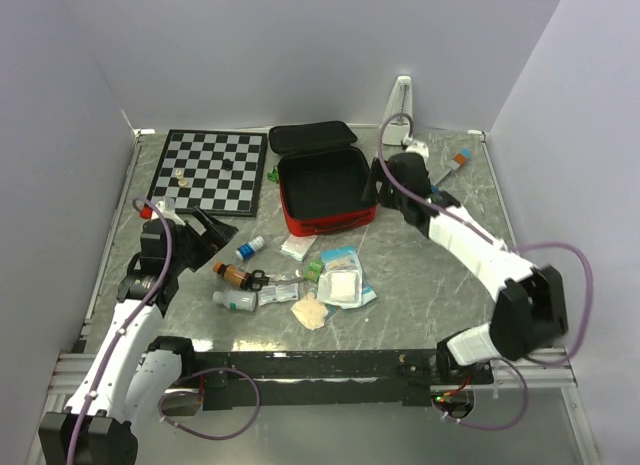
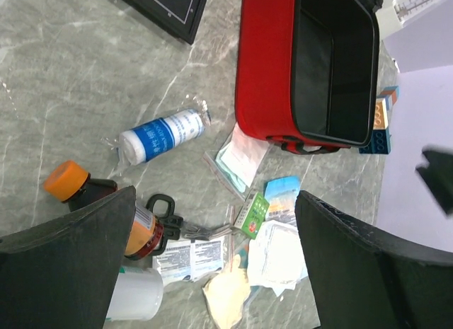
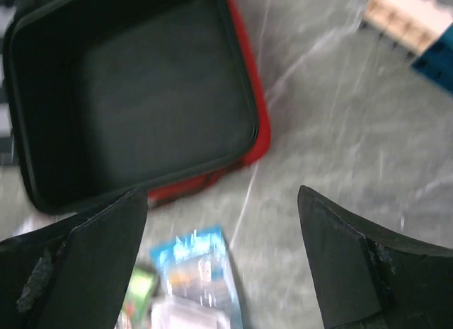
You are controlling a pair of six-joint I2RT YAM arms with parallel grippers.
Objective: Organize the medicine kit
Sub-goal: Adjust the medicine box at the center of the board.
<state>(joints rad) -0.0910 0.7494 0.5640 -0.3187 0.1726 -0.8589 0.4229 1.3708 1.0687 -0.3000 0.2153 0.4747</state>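
The left gripper (image 2: 212,255) stood wide open with nothing between its black fingers. Its arm reached forward and low from the left base, with the wrist tipped down over the loose supplies. Directly beneath it lay a brown glass bottle with an orange cap (image 2: 78,187), a black-handled pair of scissors (image 2: 164,214) and flat paper sachets (image 2: 272,251). A blue-and-white wrapped roll (image 2: 161,136) lay just beyond them.

The right gripper (image 3: 223,265) was likewise spread apart and held nothing. Its arm bent in from the right and hovered at the near right corner of the medicine kit (image 3: 260,124), a red zippered clamshell case. The kit sat open mid-table, its black lining showing and its lid laid back toward the far wall, just right of the black-and-white chessboard (image 1: 212,170). Open grey marbled tabletop (image 1: 430,285) stretched from there to the right and near edges.
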